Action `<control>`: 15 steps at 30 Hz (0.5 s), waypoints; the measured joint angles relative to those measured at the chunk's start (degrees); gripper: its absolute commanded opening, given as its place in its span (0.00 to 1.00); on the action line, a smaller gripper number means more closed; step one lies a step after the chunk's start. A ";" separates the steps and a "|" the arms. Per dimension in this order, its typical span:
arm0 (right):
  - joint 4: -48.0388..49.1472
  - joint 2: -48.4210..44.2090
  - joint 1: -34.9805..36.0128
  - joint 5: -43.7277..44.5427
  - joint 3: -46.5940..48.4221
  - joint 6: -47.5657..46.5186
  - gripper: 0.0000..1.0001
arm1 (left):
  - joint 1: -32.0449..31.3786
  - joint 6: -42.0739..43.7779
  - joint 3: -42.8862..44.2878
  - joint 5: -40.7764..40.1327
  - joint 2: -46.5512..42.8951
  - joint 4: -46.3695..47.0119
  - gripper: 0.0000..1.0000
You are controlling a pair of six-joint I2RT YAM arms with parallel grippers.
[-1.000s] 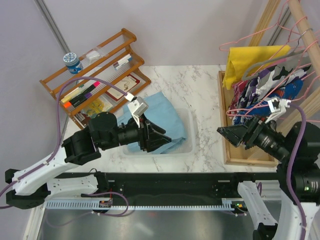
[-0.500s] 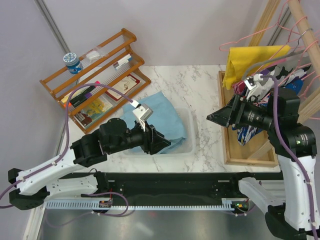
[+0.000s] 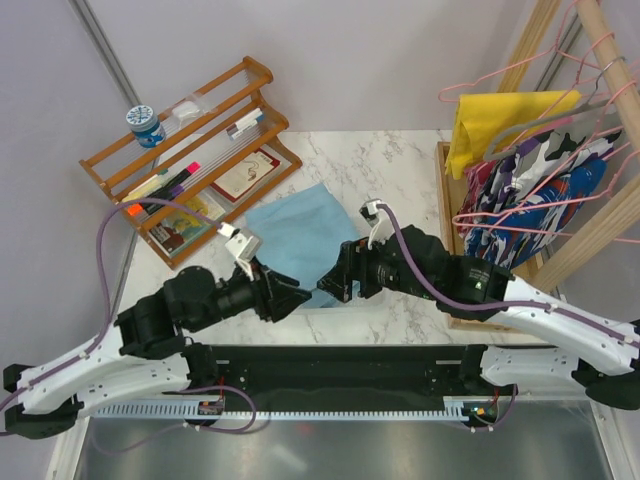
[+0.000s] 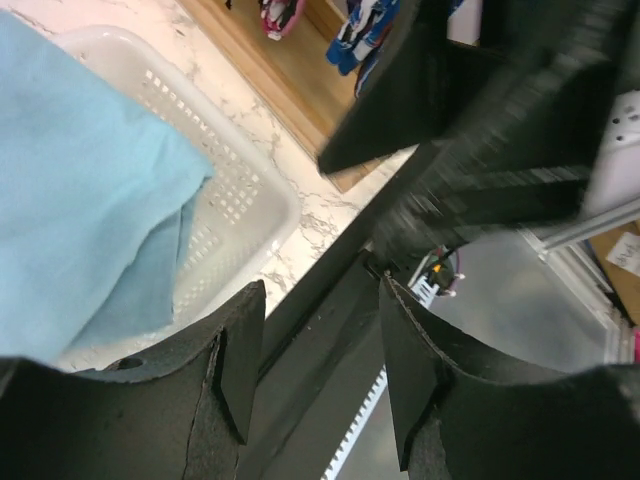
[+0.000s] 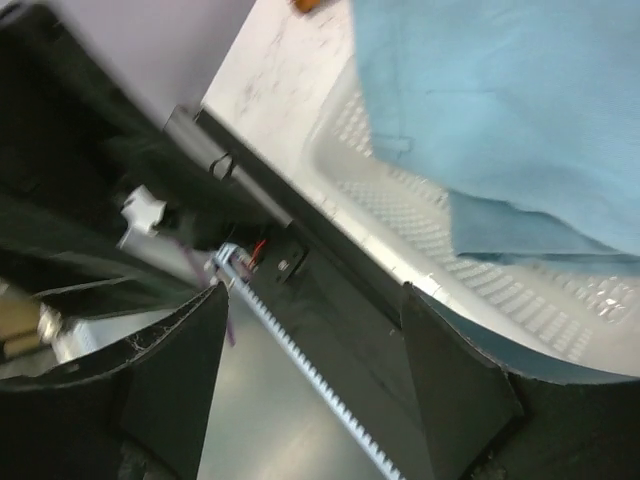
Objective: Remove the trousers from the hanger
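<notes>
The light sky-blue trousers (image 3: 300, 232) lie bunched in the clear plastic tray (image 4: 240, 200), with no hanger on them. They also show in the left wrist view (image 4: 80, 180) and the right wrist view (image 5: 500, 100), where the tray's (image 5: 390, 195) perforated wall shows. Pink wire hangers (image 3: 500, 75) hang on the rack at the right. My left gripper (image 3: 298, 296) (image 4: 315, 370) is open and empty at the tray's front edge. My right gripper (image 3: 326, 287) (image 5: 315, 380) is open and empty, facing it tip to tip.
A wooden shelf (image 3: 190, 130) with pens, cards and a blue-lidded jar (image 3: 146, 125) stands at back left. At right, a wooden rack holds a yellow cloth (image 3: 505, 125) and patterned clothes (image 3: 530, 195) above a wooden box (image 3: 470, 305). A black rail (image 3: 330, 365) runs along the near edge.
My right arm has swung from the clothes rack leftward and down to the tray's front edge. My left gripper has moved a little left and down.
</notes>
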 measured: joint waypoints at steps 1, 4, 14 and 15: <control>2.38 -1.20 0.04 2.34 -3.08 0.50 0.78 | -0.04 -0.85 -1.97 0.07 -2.78 -0.07 0.57; 11.76 -5.27 -0.55 6.86 -14.43 1.77 0.79 | -0.33 -3.43 -7.54 0.02 -12.11 0.57 0.58; 50.62 -20.09 1.77 13.88 -57.48 6.34 0.87 | -0.39 -10.99 -28.13 1.25 -36.92 5.84 0.57; 54.40 -21.44 2.40 14.56 -59.95 6.75 0.87 | -0.37 -11.52 -29.77 2.21 -36.70 6.60 0.57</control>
